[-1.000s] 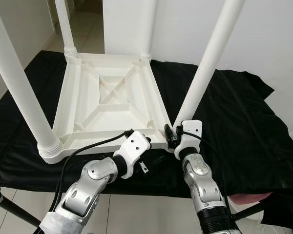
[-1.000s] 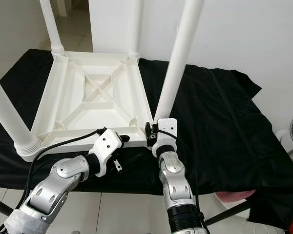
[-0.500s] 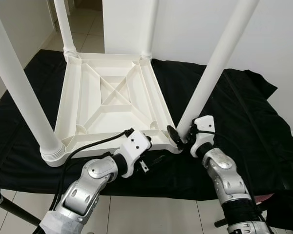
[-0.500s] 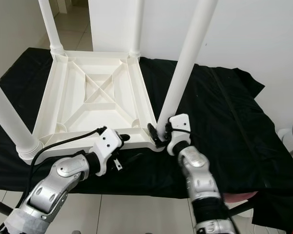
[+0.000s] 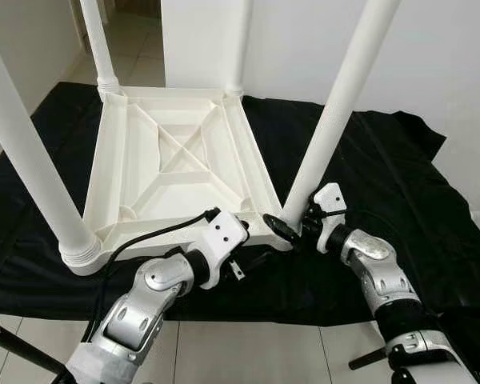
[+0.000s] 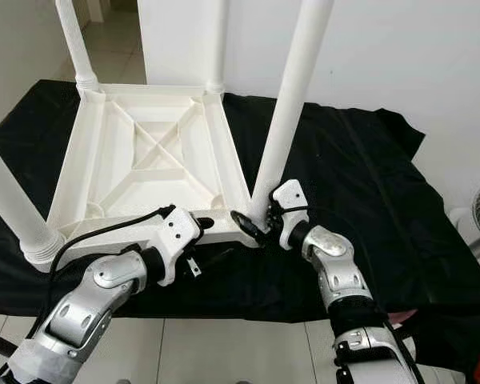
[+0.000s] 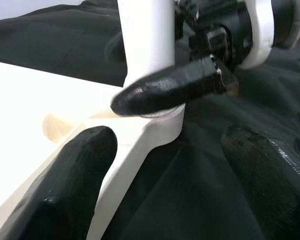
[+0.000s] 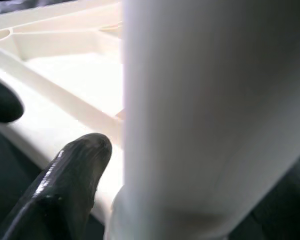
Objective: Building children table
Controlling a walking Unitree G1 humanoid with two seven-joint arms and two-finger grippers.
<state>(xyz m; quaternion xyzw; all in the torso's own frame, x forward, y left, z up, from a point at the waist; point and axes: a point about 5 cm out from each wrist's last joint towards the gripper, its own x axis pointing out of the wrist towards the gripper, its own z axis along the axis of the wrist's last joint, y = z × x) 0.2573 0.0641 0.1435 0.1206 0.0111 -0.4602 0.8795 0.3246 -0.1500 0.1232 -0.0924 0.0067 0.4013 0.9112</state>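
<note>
**Right gripper clasps the near table leg at its base**

Our right gripper (image 5: 292,226) has its fingers parted around the foot of the near-right leg (image 5: 333,118), one black finger (image 7: 166,89) lying across the front of the leg where it enters the corner socket; in the right wrist view the leg stands close against the camera with one finger (image 8: 70,186) beside it. We cannot tell whether the fingers press the leg or merely flank it. Our left gripper (image 7: 165,170) sits at the near edge of the tabletop, its fingers spread wide, one over the white rim and the other over the cloth, holding nothing.

The children's table (image 5: 172,164) lies upside down on a surface draped in black cloth (image 5: 384,184), its ribbed underside facing up. Four white legs rise from its corners; the near-left leg (image 5: 28,164) stands upright in its ringed collar, and the two far legs (image 5: 96,44) stand at the back corners. The near-right leg leans slightly away to our right.
</note>
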